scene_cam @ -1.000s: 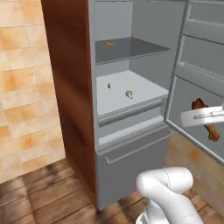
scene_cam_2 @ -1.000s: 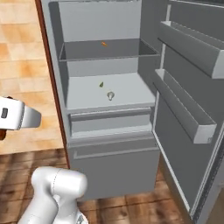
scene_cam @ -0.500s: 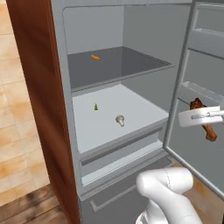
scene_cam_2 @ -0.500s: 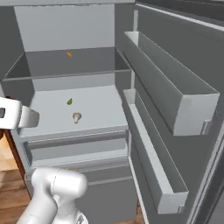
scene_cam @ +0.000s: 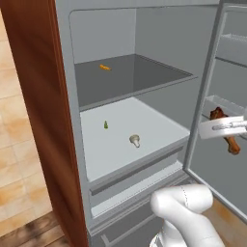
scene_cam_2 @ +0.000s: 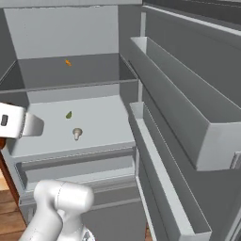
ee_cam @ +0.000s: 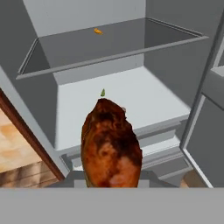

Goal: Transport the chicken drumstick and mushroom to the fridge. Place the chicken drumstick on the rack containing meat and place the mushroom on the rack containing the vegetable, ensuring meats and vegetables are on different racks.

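Observation:
My gripper (scene_cam: 227,131) is shut on the brown chicken drumstick (scene_cam: 233,144) and holds it in the air in front of the open fridge, to the right of the racks. In the hand view the drumstick (ee_cam: 111,146) stands up from the bottom and hides the fingertips. The pale mushroom (scene_cam: 135,140) lies on the white lower rack (scene_cam: 154,120), near its front, and shows again as the mushroom (scene_cam_2: 76,133) in the right base view. Beside it lies a small green item (scene_cam: 105,125). A small orange item (scene_cam: 104,67) lies on the grey upper rack (scene_cam: 154,72).
The open fridge door (scene_cam_2: 188,122), with its long shelf bins, stands to the right. A drawer front (scene_cam: 140,178) sits under the lower rack. A brown wood panel (scene_cam: 34,96) flanks the fridge on the left, with a tiled wall beyond it.
The base has driven closer to the fridge, so the racks look larger in both base views. The drumstick has stayed in the gripper.

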